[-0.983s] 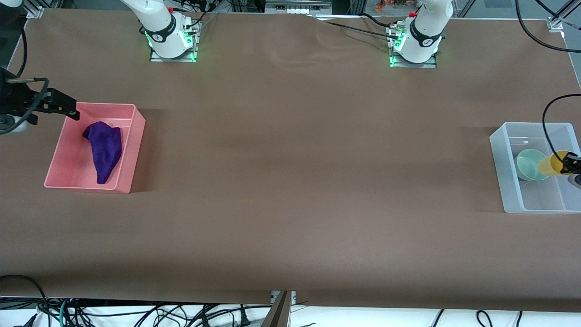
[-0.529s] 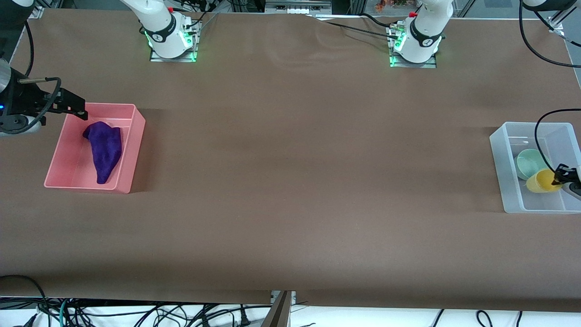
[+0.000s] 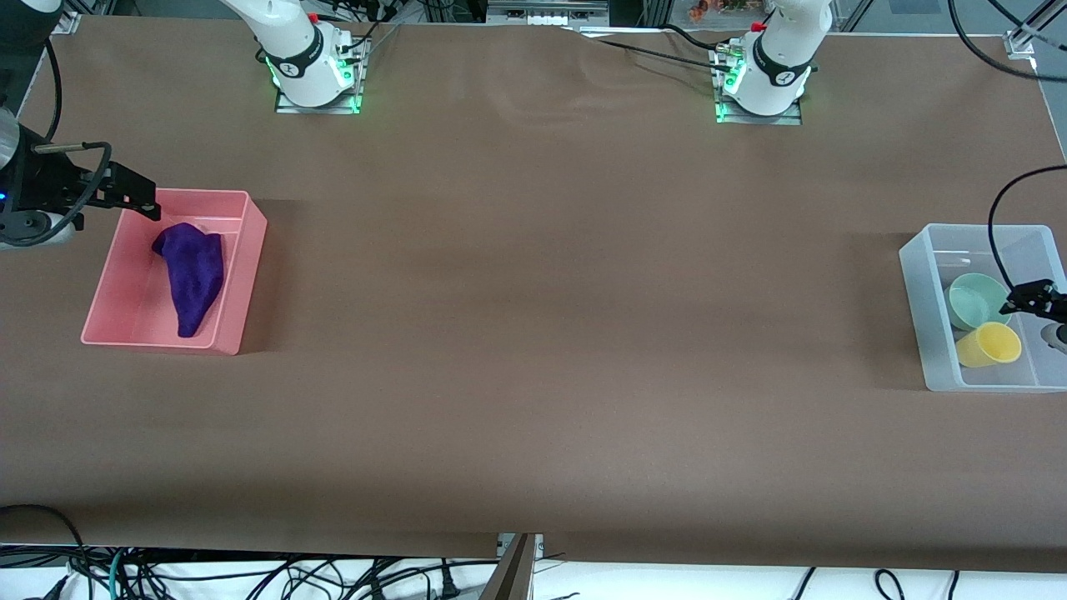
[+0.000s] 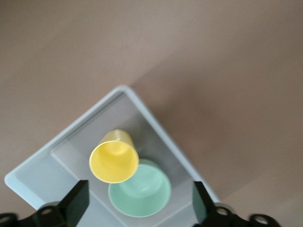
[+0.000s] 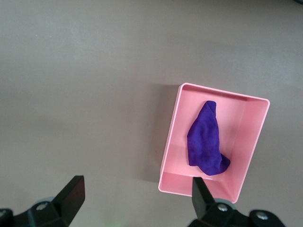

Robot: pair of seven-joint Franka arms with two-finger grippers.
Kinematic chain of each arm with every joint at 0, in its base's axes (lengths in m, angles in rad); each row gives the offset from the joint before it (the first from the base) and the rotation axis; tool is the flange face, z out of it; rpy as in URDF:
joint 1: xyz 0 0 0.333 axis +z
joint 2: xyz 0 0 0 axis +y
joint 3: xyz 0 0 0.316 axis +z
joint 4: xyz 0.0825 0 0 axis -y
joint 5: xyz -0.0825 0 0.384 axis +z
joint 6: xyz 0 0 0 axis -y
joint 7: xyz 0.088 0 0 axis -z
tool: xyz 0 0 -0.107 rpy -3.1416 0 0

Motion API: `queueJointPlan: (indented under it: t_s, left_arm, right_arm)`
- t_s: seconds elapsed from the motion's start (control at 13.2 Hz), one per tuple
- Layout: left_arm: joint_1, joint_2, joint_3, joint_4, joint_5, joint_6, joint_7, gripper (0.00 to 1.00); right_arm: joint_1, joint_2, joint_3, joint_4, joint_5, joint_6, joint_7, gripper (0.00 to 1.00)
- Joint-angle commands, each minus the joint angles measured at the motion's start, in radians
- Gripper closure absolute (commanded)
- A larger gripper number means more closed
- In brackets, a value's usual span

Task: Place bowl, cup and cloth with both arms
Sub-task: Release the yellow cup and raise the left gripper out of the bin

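Observation:
The yellow cup [image 3: 989, 344] rests tilted in the clear bin [image 3: 917, 308], touching the mint-green bowl [image 3: 974, 301] and nearer to the front camera than it. My left gripper [image 3: 1030, 297] hangs open and empty over the bin, just above the bowl. In the left wrist view the cup [image 4: 113, 162] and the bowl [image 4: 142, 196] lie between its spread fingers, my left gripper [image 4: 138, 205] over the bowl. The purple cloth [image 3: 192, 272] lies in the pink bin [image 3: 250, 250]. My right gripper [image 3: 137, 198] is open and empty over that bin's corner. The right wrist view shows the cloth [image 5: 206, 140].
The clear bin stands at the left arm's end of the table, the pink bin [image 5: 166, 142] at the right arm's end. The brown table [image 3: 542, 333] stretches between them. Black cables loop from both wrists.
My left gripper lowered the yellow cup into the clear bin, let it go and drew back above the bowl. My right gripper shifted slightly toward the pink bin, then held still.

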Motion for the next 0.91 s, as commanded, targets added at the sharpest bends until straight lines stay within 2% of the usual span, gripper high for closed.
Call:
queueJointPlan:
  t_s: [0.0, 0.23, 0.45, 0.53, 0.68, 0.83]
  left_arm:
    - [-0.083, -0.085, -0.021, -0.017, -0.018, -0.069, -0.173, 0.0]
    - [-0.166, -0.154, -0.069, -0.019, -0.019, -0.18, -0.443, 0.0]
    - [-0.182, -0.212, -0.113, -0.042, -0.048, -0.189, -0.58, 0.0]
    - [-0.221, -0.252, -0.088, -0.069, -0.103, -0.188, -0.609, 0.0]
    - [-0.359, -0.379, 0.017, -0.195, -0.128, -0.151, -0.76, 0.0]
    - [-0.404, -0.486, 0.045, -0.339, -0.133, -0.03, -0.948, 0.0]
  right_arm:
    - [-0.001, -0.002, 0.003, 0.006, 0.004, -0.002, 0.016, 0.0]
    - [-0.004, -0.002, 0.0, 0.006, 0.004, -0.002, 0.01, 0.0]
    - [-0.004, -0.002, 0.0, 0.006, 0.004, -0.002, 0.013, 0.0]
    - [-0.004, -0.002, 0.0, 0.006, 0.004, -0.002, 0.013, 0.0]
    - [-0.006, -0.002, 0.0, 0.006, 0.004, -0.002, 0.013, 0.0]
    - [-0.006, -0.002, 0.0, 0.006, 0.004, -0.002, 0.016, 0.0]
